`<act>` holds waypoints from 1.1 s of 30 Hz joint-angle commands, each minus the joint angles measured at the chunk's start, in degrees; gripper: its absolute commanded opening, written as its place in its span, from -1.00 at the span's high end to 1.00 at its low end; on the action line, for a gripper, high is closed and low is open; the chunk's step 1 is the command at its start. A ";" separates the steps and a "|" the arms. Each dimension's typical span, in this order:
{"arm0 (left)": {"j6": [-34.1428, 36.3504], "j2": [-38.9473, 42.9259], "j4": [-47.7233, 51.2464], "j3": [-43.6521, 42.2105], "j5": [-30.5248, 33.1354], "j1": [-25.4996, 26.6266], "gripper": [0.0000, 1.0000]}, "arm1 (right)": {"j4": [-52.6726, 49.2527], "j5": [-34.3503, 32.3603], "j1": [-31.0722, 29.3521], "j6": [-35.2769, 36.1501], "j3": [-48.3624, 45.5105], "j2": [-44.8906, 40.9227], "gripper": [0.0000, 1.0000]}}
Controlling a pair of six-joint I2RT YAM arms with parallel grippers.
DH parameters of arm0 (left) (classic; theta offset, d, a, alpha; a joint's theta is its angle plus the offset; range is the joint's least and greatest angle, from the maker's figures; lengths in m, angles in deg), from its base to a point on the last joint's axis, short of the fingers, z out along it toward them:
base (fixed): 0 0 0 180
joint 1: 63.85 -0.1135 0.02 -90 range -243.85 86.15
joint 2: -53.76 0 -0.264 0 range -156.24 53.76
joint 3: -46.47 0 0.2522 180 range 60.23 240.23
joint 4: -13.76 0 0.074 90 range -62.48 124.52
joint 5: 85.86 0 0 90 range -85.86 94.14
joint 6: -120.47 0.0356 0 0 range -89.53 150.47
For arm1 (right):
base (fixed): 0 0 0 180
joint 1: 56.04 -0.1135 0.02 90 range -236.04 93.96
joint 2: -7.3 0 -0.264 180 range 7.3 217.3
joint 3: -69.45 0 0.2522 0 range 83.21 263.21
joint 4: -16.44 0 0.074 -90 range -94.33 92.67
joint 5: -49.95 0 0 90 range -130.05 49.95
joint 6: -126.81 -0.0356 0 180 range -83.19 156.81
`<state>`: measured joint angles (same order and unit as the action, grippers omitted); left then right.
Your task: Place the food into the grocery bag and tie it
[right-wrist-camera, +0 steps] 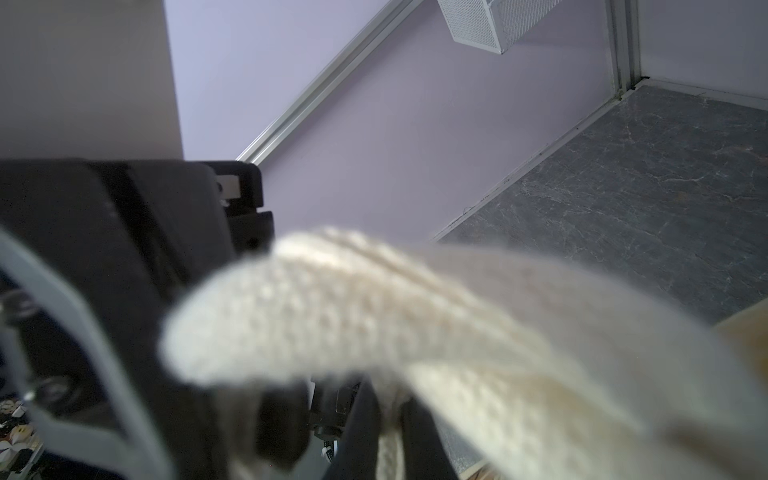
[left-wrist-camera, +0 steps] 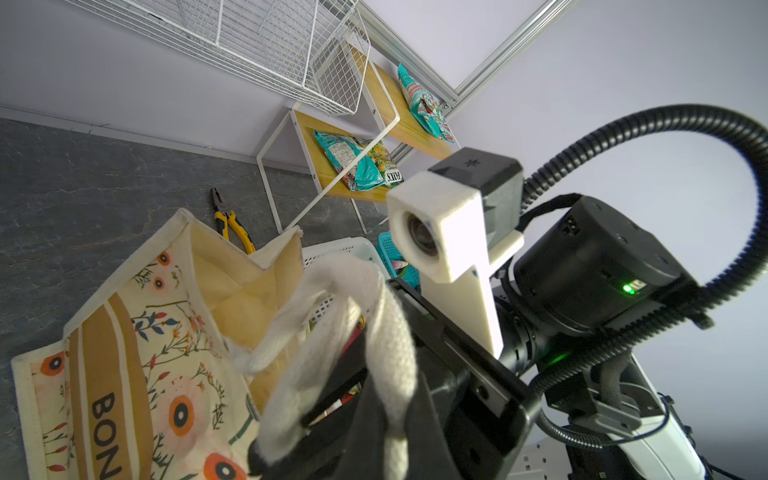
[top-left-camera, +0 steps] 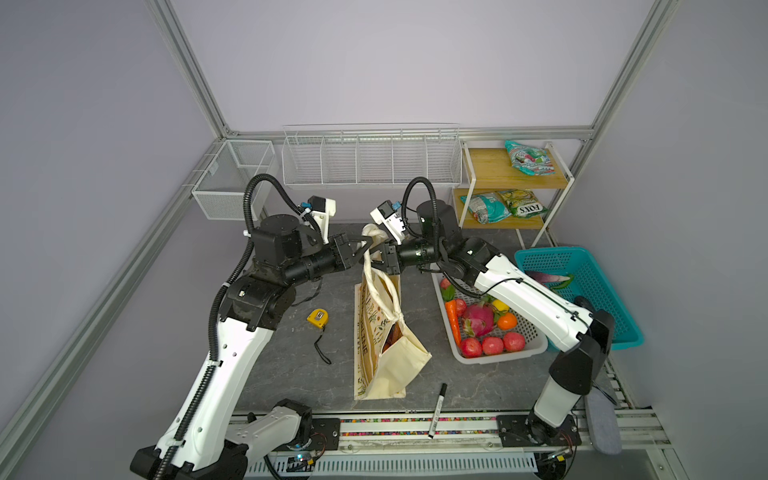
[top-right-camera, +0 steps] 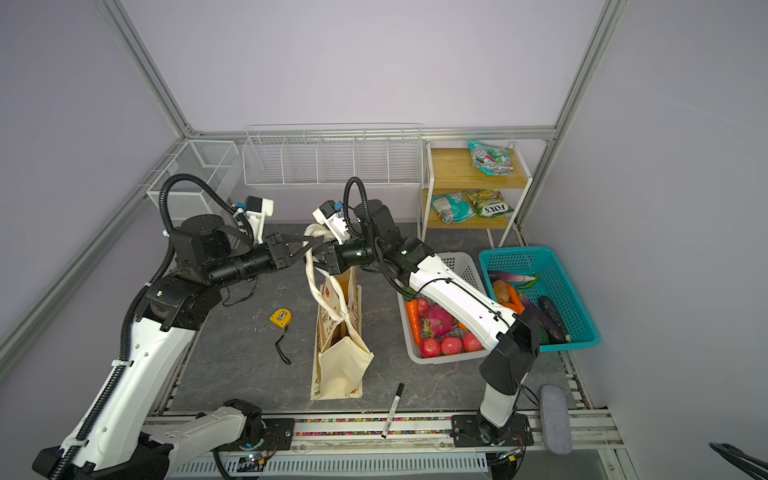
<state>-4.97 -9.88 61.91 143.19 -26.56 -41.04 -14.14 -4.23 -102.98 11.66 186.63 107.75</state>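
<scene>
left gripper (top-left-camera: 365, 246): jaws pinched on the rope handles (top-left-camera: 371, 231) | grocery bag (top-left-camera: 388, 361): standing mid-table, handles raised above it, right of the tape measure (top-left-camera: 318, 318) | right gripper (top-left-camera: 379, 254): jaws closed on the same handles, nearly meeting the left gripper | white basket (top-left-camera: 498, 356): just right of the bag

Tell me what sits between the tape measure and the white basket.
The tote bag stands between the tape measure and white basket, seen in both top views.
</scene>
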 commanded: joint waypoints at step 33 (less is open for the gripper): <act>8.58 0.13 18.32 12.26 20.49 0.81 0.94 | 7.68 5.66 -0.50 2.09 -13.06 -8.91 0.86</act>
<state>2.64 -8.20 78.44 153.51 -8.61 -40.43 -4.57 -0.15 -102.58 9.98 174.81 100.29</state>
